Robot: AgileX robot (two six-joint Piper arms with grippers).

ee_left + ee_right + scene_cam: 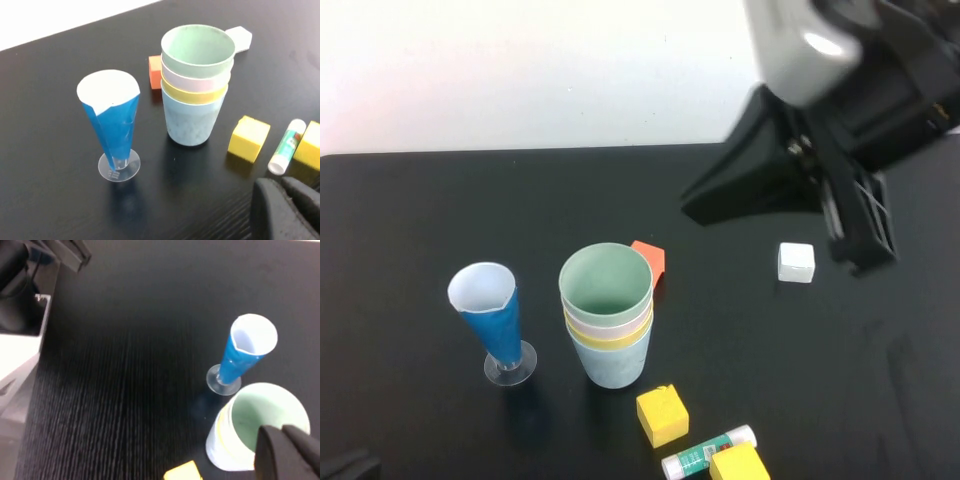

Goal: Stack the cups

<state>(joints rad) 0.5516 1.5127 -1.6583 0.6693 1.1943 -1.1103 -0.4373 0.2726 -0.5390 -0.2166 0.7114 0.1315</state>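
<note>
The four cups stand nested in one upright stack (607, 320) mid-table: green on top (198, 50), then pink, then yellow, with light blue (190, 122) at the bottom. The stack also shows in the right wrist view (250, 432). My right arm (850, 110) is raised high at the back right. The right gripper (282, 435) is shut and empty, well above the stack and off it. My left gripper (281, 185) is shut and empty, raised over the table's front, apart from the stack.
A blue-and-white conical glass (495, 320) on a clear foot stands left of the stack. An orange block (650, 258) lies behind it, and a white cube (796, 262) lies to the right. Two yellow blocks (662, 414) (738, 465) and a glue stick (708, 452) lie in front.
</note>
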